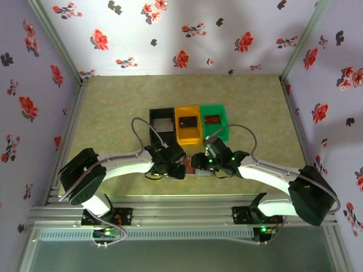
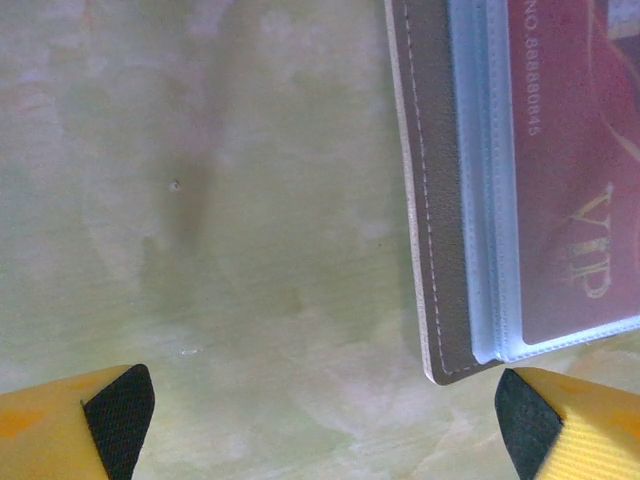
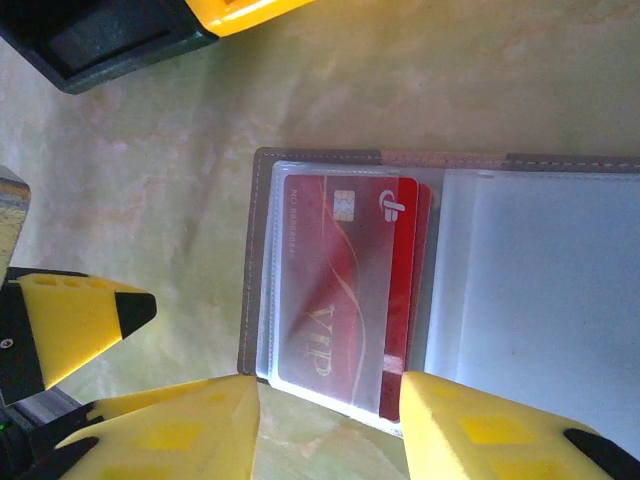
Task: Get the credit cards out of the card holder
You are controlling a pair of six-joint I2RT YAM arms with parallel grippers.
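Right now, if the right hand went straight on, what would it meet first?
Likely the red card in the card holder, its edge framed by the right hand; depth is unclear.

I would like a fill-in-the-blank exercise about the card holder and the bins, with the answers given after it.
1. The card holder lies ___ on the table.
2. The word printed on the red card in the clear sleeve is ___.
3. The orange bin stands between the black bin and the ___ bin.

Missing words: open; VIP; green.
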